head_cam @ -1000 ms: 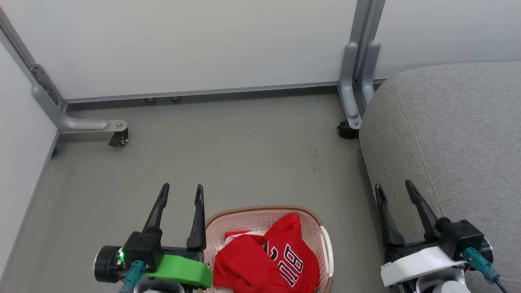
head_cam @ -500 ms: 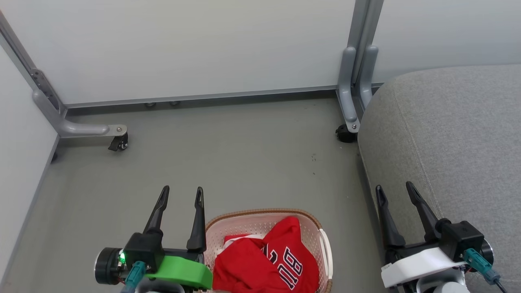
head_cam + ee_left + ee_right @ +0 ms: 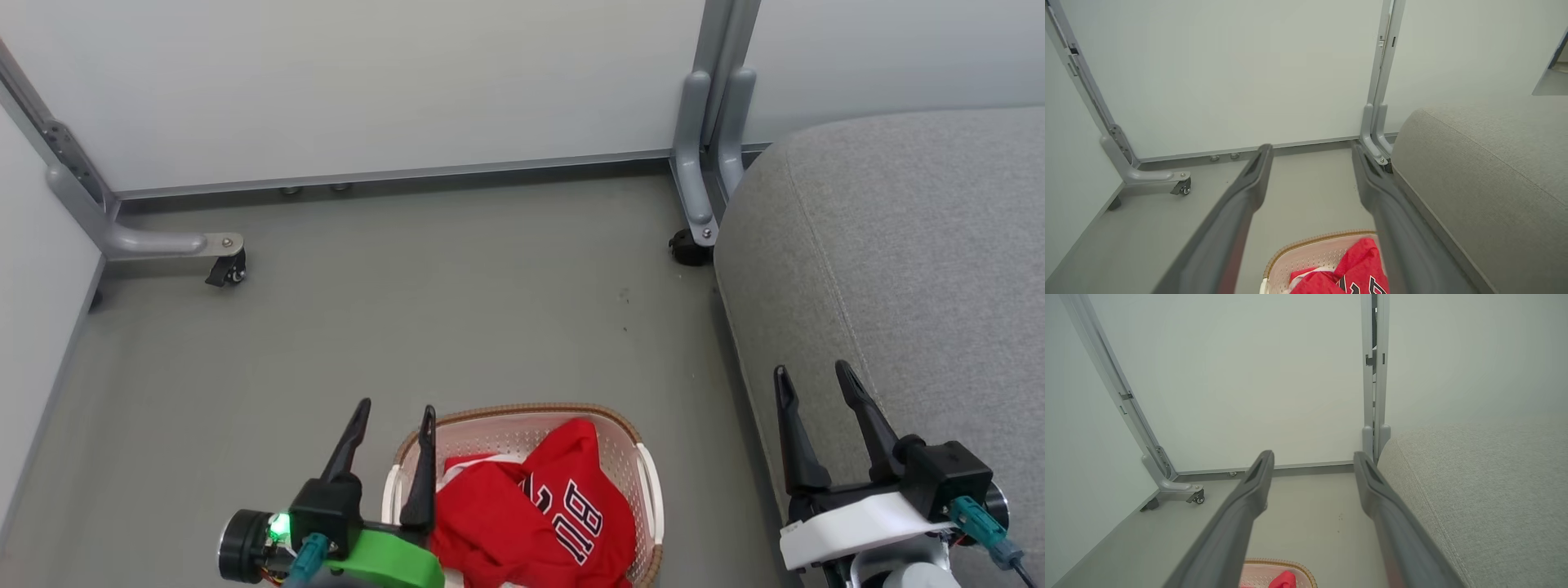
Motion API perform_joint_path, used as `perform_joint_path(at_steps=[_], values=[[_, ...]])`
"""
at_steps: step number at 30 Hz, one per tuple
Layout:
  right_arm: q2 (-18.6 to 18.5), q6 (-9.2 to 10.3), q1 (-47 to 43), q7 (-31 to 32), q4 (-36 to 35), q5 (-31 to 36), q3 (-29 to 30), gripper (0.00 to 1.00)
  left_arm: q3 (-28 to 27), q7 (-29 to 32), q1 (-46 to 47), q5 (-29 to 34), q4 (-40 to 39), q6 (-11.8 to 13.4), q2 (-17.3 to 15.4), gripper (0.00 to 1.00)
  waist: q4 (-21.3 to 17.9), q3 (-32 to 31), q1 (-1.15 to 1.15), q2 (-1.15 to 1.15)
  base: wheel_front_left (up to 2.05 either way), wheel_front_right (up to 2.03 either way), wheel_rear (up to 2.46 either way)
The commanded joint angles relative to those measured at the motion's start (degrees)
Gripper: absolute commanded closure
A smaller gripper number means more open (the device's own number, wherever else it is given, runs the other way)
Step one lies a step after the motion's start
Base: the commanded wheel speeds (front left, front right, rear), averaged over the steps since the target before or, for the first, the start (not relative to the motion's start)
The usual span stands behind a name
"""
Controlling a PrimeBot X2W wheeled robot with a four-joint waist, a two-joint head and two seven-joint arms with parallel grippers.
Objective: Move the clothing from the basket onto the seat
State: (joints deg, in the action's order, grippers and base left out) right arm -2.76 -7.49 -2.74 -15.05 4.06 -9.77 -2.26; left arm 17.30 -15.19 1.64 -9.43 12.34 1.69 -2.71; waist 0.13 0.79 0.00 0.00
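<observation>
The cream perforated basket (image 3: 637, 478) with a brown rim sits on the floor at the bottom centre of the head view. Red clothing (image 3: 535, 518) is piled in it, a jersey with black-and-white letters on top and a white-trimmed red piece beneath. My left gripper (image 3: 393, 411) hovers open over the basket's left rim, nothing between its fingers. My right gripper (image 3: 812, 374) stands open at the grey seat's (image 3: 898, 245) left edge. In the left wrist view the basket (image 3: 1290, 255) and clothing (image 3: 1355, 271) lie low between the fingers, the seat (image 3: 1486, 179) to the right.
White partition panels on grey frames stand behind and to the left. A caster foot (image 3: 220, 261) sits at the back left and another caster (image 3: 690, 245) by the seat's far corner. Grey floor (image 3: 424, 310) stretches between the panels and the basket.
The whole head view has shifted a little, so the camera moved. My left gripper has shifted right, from beside the basket to over its left rim. The clothing lies as before.
</observation>
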Motion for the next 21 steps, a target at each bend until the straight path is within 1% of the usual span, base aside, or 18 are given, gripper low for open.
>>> perform_joint_path(at_steps=[1,5,10,15,21], values=[[-0.23,0.00,0.70,-0.20,-0.36,0.39,0.21,0.00,0.64,0.05,0.90,1.21,1.74,-0.71,-0.32,0.00,-0.39,2.08,0.00,0.00,0.00,0.00,0.00],[-0.23,0.00,3.50,-0.19,-1.06,1.03,0.29,0.00,1.25,0.04,5.29,5.08,5.41,-1.53,-0.33,0.00,-1.10,7.45,0.00,0.00,0.00,0.00,0.00],[-0.22,0.00,7.40,-0.19,-1.86,1.63,1.20,0.00,3.14,0.06,10.62,8.64,8.31,-3.67,-0.90,0.00,-2.15,14.23,0.00,0.00,0.00,0.00,0.00],[-0.21,0.00,11.25,-0.19,-2.78,2.40,2.27,0.00,7.90,0.06,16.69,12.78,13.38,-5.78,-2.65,0.00,-3.11,20.69,0.00,0.00,0.00,0.00,0.00],[-0.20,0.00,15.31,-0.19,-3.73,2.83,2.67,0.00,14.26,0.04,25.16,16.63,24.61,-7.77,-4.81,0.00,-4.71,27.97,0.00,0.00,0.00,0.00,0.00]])
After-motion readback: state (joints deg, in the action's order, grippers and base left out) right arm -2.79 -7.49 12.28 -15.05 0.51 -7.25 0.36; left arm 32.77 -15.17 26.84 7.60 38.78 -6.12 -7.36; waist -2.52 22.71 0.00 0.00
